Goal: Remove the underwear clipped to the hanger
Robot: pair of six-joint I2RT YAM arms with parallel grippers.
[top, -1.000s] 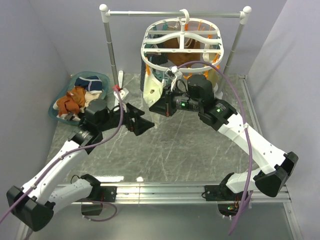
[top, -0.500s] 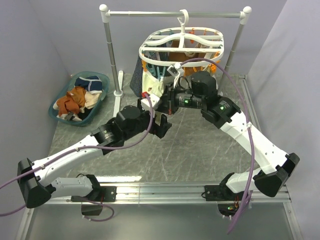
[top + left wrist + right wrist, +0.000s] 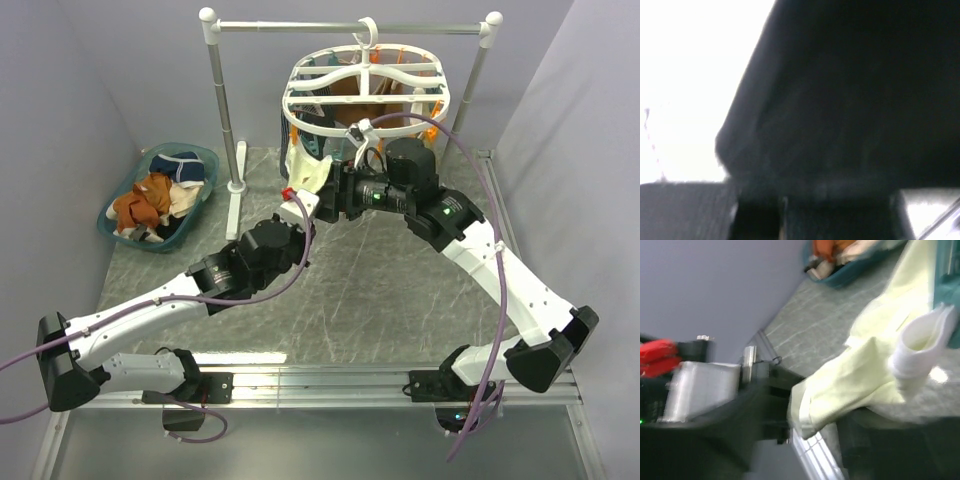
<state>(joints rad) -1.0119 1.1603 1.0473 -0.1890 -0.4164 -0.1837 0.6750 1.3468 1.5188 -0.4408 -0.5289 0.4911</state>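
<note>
The right gripper point(image 3: 336, 197) sits under the large white plastic oval hanger point(image 3: 365, 70), against a clipped cream-beige cloth brief point(image 3: 305, 172). Its wrist view shows that cloth across blurred dark fingers, which are partly open, though I cannot tell whether they are moving. The left gripper point(image 3: 302, 207) is just beside it. Its own camera gives only dark blur, opening unreadable. There is one hanger and one teal plastic basket point(image 3: 208, 158), which holds heaped briefs well apart on the left.

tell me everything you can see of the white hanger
The hanger is a white, plastic-looking oval frame with curved cross ribs, hung by its top hook from the metal rail at the back. Orange and teal clothespins sit around its rim. Cloth hangs beneath it, including a cream-beige brief at the front left. The right arm reaches in just below its front edge; contact with the frame cannot be told.
</note>
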